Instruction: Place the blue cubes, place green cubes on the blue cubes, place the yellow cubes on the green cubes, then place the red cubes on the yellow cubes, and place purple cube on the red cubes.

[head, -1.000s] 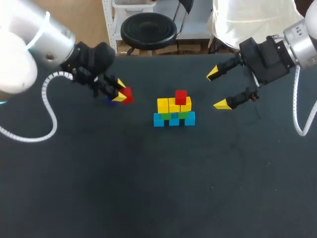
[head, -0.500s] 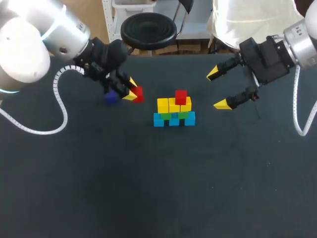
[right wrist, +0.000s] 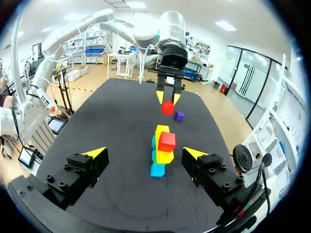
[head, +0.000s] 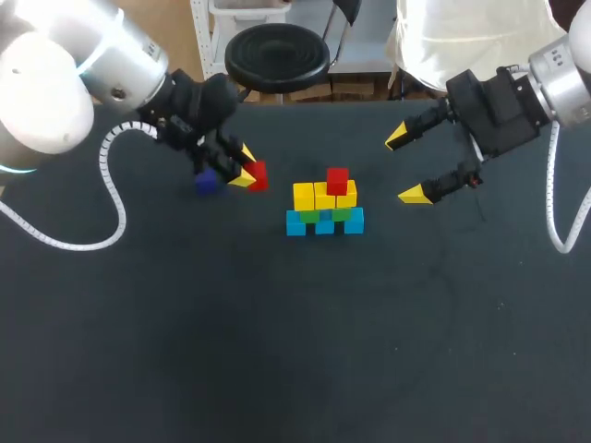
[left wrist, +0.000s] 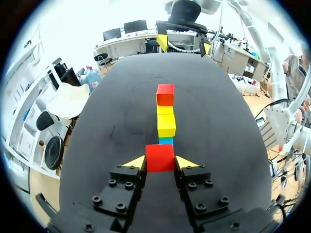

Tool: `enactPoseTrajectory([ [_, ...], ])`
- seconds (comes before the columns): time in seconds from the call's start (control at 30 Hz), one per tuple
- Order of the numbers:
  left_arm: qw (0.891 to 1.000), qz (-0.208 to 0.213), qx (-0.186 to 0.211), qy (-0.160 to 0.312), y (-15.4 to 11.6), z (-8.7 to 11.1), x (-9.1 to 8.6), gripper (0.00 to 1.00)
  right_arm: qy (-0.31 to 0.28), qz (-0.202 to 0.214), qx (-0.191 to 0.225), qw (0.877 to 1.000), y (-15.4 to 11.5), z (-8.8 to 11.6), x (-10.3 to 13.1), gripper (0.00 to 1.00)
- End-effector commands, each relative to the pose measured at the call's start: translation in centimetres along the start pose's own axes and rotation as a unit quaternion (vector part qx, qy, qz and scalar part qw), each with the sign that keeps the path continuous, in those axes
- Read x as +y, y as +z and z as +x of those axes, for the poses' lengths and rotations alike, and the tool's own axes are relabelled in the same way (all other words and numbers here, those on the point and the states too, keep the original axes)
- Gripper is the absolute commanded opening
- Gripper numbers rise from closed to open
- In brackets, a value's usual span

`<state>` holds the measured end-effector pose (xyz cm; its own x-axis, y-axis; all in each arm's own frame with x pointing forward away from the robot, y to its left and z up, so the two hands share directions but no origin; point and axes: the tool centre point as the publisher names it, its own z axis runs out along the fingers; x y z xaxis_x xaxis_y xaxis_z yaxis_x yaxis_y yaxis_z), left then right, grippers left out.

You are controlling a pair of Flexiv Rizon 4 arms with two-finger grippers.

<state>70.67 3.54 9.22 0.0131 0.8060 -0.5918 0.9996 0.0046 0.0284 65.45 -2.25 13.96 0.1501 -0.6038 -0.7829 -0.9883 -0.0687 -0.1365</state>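
The left gripper point(head: 246, 173) is clamped on a small loose red cube point(head: 258, 175): in the left wrist view both yellow-tipped fingers point(left wrist: 135, 162) press its opposite faces, and the cube point(left wrist: 160, 158) fills the gap between them. The cube is held apart from the stack, on the stack's left in the head view. It is lifted clear of the black table point(head: 277, 351).

A small dark purple cube point(head: 206, 182) sits on the table just beside that gripper, on the side away from the stack. The right wrist view shows the purple cube point(right wrist: 180, 115) close to the gripped red one point(right wrist: 167, 107).

The stack stands near the table's middle. Three light blue cubes point(head: 324, 224) form the bottom row, two green cubes point(head: 310, 216) rest on them, and three yellow cubes point(head: 324, 196) lie above those. One placed red cube point(head: 338, 180) sits on top, towards the right end of the yellow row.

The right gripper point(head: 406, 166) hangs to the right of the stack, its jaws spread wide and holding nothing. In its own view the stack's red cube point(right wrist: 166, 141) lies ahead, between the open fingers point(right wrist: 95, 153).
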Motion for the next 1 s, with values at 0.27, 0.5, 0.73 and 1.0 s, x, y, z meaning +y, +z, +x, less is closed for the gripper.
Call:
enactPoseTrajectory([
  [0.27,1.000,0.004,0.019,-0.008,0.2,0.0,0.2,0.00,0.000,0.000,-0.001,1.000,0.0,0.0,0.0,1.00],
  [0.5,0.998,0.045,0.009,-0.049,0.0,-1.4,0.2,0.00,0.000,0.000,-0.001,1.000,0.0,0.0,0.0,1.00],
  [0.73,0.997,0.069,0.014,-0.026,0.4,-4.2,-1.4,0.00,0.000,0.000,-0.001,1.000,0.0,0.0,0.0,1.00],
  [1.0,0.995,0.094,0.010,0.008,2.0,-6.8,-2.0,0.00,0.000,0.000,-0.001,1.000,0.0,0.0,0.0,1.00],
])
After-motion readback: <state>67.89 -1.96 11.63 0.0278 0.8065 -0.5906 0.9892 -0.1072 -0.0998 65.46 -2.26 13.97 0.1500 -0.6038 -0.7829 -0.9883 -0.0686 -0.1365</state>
